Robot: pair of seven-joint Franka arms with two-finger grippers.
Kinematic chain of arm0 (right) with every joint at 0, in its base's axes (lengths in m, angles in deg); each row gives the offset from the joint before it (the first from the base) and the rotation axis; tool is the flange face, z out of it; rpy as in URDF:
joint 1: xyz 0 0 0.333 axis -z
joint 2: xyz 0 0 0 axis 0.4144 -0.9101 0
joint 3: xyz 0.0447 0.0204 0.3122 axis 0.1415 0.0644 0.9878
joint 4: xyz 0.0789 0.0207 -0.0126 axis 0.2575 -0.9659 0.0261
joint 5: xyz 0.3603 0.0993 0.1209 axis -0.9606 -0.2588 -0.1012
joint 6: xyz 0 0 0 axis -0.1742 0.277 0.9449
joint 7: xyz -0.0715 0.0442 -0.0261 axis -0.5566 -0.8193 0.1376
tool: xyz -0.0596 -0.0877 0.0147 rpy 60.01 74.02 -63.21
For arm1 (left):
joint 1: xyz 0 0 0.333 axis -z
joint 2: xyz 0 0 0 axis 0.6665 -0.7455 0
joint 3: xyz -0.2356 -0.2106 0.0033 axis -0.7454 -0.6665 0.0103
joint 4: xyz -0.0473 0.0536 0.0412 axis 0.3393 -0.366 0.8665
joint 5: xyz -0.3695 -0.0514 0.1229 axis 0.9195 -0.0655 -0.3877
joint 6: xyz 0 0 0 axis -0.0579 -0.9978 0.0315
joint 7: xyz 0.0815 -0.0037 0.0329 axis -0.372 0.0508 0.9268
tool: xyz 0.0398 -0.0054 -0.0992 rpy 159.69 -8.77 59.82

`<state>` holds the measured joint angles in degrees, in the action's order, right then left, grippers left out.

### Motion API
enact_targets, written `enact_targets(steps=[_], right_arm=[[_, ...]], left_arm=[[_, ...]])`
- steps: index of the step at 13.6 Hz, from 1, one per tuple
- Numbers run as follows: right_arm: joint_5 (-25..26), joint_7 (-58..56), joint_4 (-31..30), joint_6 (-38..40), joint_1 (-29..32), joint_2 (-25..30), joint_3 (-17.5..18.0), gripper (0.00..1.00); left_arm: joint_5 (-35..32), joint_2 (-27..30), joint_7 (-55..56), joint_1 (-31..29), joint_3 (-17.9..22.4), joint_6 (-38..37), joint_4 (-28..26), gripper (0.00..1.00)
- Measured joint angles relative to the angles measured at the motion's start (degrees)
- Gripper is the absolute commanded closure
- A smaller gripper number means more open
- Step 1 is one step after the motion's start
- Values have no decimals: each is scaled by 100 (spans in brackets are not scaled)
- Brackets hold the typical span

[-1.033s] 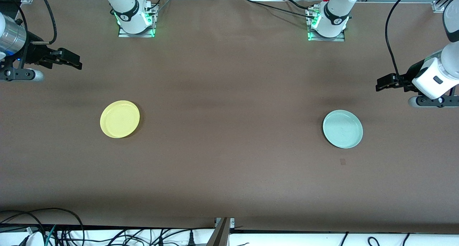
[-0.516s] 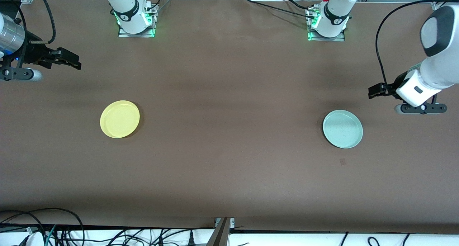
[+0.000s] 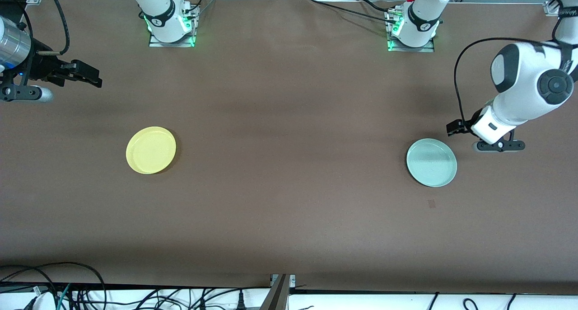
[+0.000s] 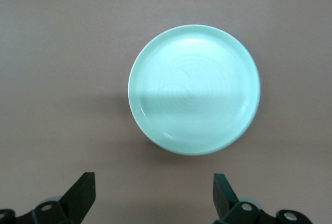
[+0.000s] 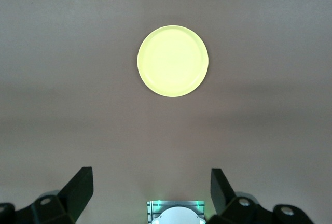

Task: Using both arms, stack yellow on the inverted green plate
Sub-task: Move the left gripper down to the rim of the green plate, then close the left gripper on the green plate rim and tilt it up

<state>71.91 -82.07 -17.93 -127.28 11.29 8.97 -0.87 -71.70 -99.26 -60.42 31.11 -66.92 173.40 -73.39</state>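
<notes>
We see the left arm reaching down from its base at the top of the front view, its white elbow joint bent high and its wrist angled toward the counter; the left tool [image 3: 456, 128] hangs low at that arm's end of the counter, its two black fingers [image 4: 83, 195] spread wide with nothing between them; the right arm, with its silver wrist section, waits at its own end; the right tool [image 3: 92, 77] hovers high, pointing nearly straight down, fingers [image 5: 78, 187] wide apart and empty.
</notes>
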Motion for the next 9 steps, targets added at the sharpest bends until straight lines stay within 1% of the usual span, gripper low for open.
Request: enact_targets(steps=[2, 6, 9], right_arm=[[0, 0, 1, 6, 0, 0, 0, 0], [0, 0, 1, 17, -1, 0, 0, 0], [0, 0, 1, 21, -1, 0, 0, 0]], left_arm=[[-10, -487, -1, -142, 2, 568, -15, 0], [-10, -1270, -2, -262, 8, 1413, 75, 0], [-27, -1674, -31, -482, 16, 1533, 350, 0]])
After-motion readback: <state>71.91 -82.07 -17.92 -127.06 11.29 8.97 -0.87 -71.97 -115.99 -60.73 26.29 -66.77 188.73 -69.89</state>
